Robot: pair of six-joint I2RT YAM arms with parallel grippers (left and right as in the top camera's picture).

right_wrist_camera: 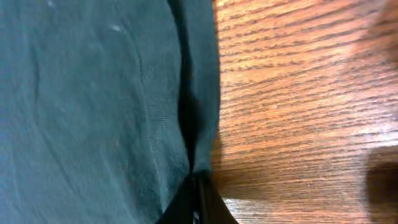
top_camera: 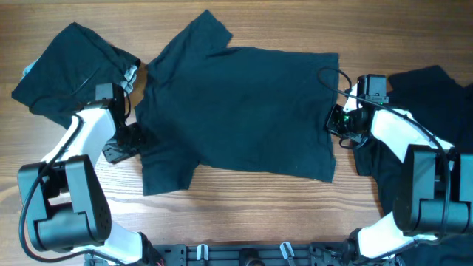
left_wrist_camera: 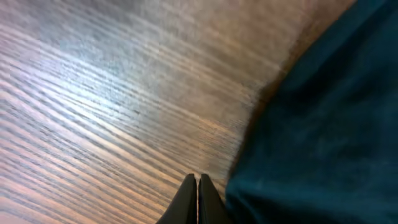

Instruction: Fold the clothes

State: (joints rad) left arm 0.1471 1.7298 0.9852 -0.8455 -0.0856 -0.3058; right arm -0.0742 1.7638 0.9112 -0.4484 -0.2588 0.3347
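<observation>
A dark teal short-sleeved T-shirt (top_camera: pixel 236 111) lies spread flat on the middle of the wooden table. My left gripper (top_camera: pixel 124 145) is at its left sleeve; in the left wrist view the fingers (left_wrist_camera: pixel 197 186) are shut and empty over bare wood, just left of the shirt's edge (left_wrist_camera: pixel 323 124). My right gripper (top_camera: pixel 335 122) is at the shirt's right edge. In the right wrist view its fingers (right_wrist_camera: pixel 198 183) are shut on that edge, and the cloth (right_wrist_camera: pixel 93 93) puckers into a fold from the tips.
A crumpled dark garment (top_camera: pixel 66 63) with a white label lies at the back left. Another dark garment (top_camera: pixel 425 96) lies at the right, under my right arm. Bare wood (top_camera: pixel 244 210) shows along the front edge.
</observation>
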